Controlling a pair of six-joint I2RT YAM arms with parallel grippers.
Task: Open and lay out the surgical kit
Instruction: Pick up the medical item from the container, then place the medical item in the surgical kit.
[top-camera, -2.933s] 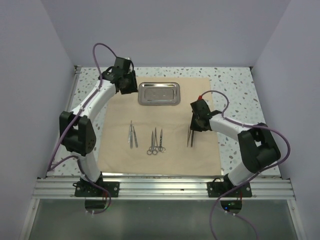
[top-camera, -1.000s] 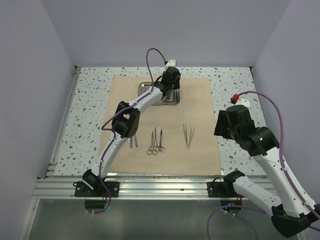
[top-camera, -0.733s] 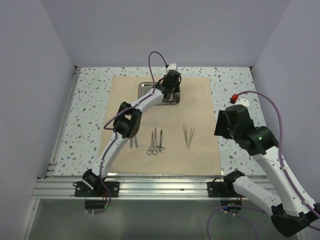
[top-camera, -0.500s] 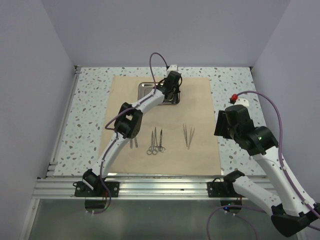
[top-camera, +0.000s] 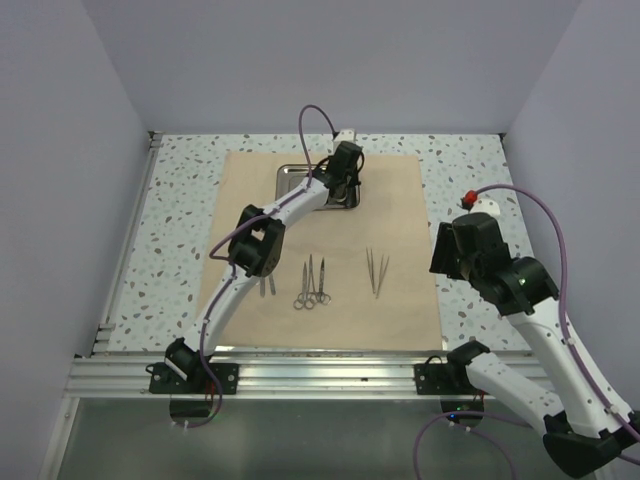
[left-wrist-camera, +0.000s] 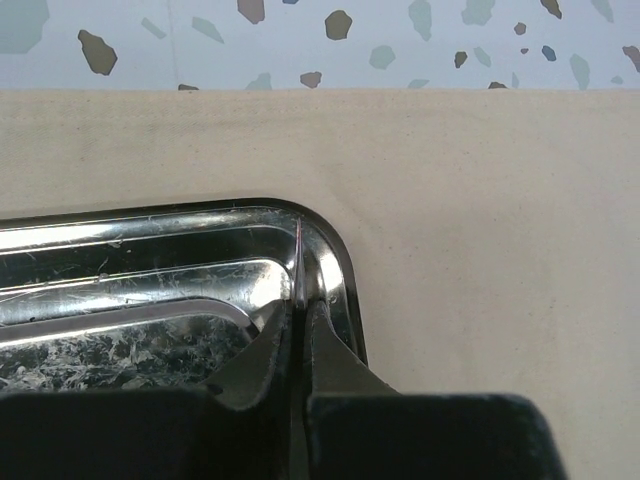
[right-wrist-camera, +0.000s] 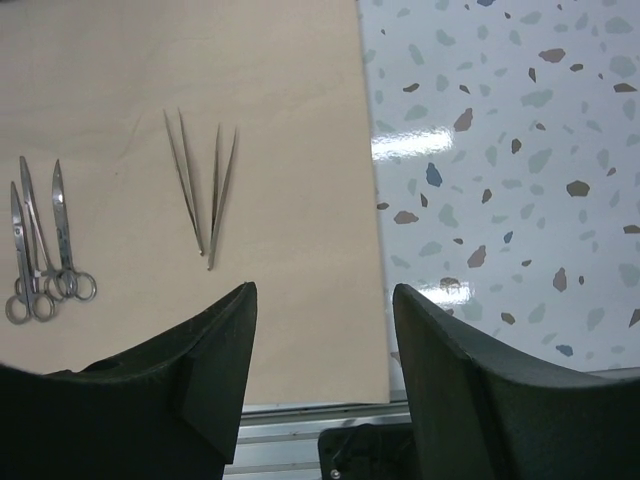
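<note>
Pale lilac walls close in a speckled table (top-camera: 470, 170), and most of its middle is covered by the cloth (top-camera: 400, 200), unfolded and lying flat. Every place below is given from that cloth. The left arm reaches across it to its far edge, while the right arm stands raised off its right edge. At the cloth's far edge, a little left of centre, sits the tray (top-camera: 296, 180), shiny and scratched, with nothing seen in the part that shows. The left gripper (left-wrist-camera: 300, 305) has its fingers pressed together inside the tray's right-hand corner. The right gripper (right-wrist-camera: 322, 292) hangs above the cloth's right edge with its fingers spread and nothing between them. On the cloth's near half lie the scissors (top-camera: 312, 283) at the centre, two tweezers (top-camera: 377, 270) towards the right, and more thin tools (top-camera: 265, 285) towards the left, partly hidden behind the left arm. The step in hand seems to be finishing the layout, since the wrap is open and the tools lie in a row. The next move calls for a low, level drag or lift, as a thin rim held at one corner may tilt or slip and could ruck the cloth.
</note>
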